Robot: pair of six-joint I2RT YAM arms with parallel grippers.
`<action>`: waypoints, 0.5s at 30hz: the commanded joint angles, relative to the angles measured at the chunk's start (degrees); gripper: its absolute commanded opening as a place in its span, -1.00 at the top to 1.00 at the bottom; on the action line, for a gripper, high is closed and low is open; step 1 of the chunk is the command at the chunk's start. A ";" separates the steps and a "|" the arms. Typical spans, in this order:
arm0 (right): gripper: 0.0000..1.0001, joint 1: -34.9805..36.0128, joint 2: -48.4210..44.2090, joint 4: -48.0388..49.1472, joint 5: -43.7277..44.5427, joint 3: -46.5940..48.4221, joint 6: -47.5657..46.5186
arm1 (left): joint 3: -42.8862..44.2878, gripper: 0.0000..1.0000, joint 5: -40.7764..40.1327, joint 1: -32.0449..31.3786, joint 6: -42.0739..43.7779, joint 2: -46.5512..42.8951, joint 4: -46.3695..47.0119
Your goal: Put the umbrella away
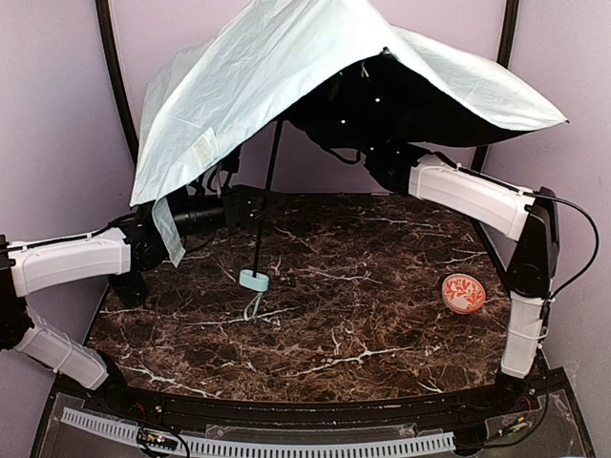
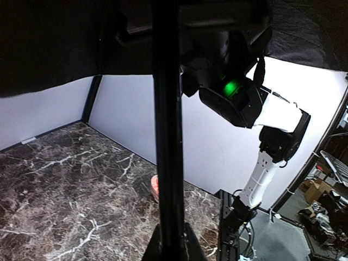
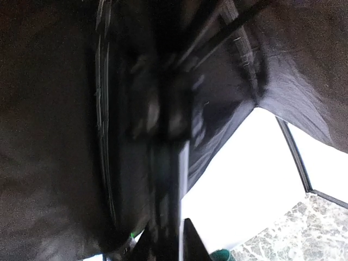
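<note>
The umbrella (image 1: 286, 67) stands open over the back of the table, mint canopy up and black lining underneath. Its thin black shaft (image 1: 268, 186) slants down to the mint handle (image 1: 254, 280), which hangs above the marble with its strap. My left gripper (image 1: 260, 204) is shut on the shaft at mid-height; in the left wrist view the shaft (image 2: 167, 136) runs up between the fingers (image 2: 190, 247). My right gripper (image 1: 379, 160) is up under the canopy, mostly hidden. In the right wrist view it (image 3: 169, 242) opens by the blurred shaft (image 3: 168, 179) near the ribs.
An orange-red patterned bowl (image 1: 463, 293) lies on the dark marble table (image 1: 363, 334) at the right, near the right arm's base; it also shows in the left wrist view (image 2: 154, 187). Pale walls enclose the back and sides. A black rail runs along the front edge.
</note>
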 commanded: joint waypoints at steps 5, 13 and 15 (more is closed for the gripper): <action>0.15 1.91 -6.72 -3.91 29.65 -1.33 -7.11 | -1.57 1.00 1.21 -0.48 -10.55 -0.12 11.63; -0.02 4.40 -5.25 -2.69 40.92 -0.46 -15.64 | -0.68 1.00 0.70 -1.66 -7.78 0.83 10.14; -0.08 4.40 -3.48 -6.87 40.85 3.12 -15.10 | -0.61 1.00 0.47 -1.65 -7.70 0.73 10.17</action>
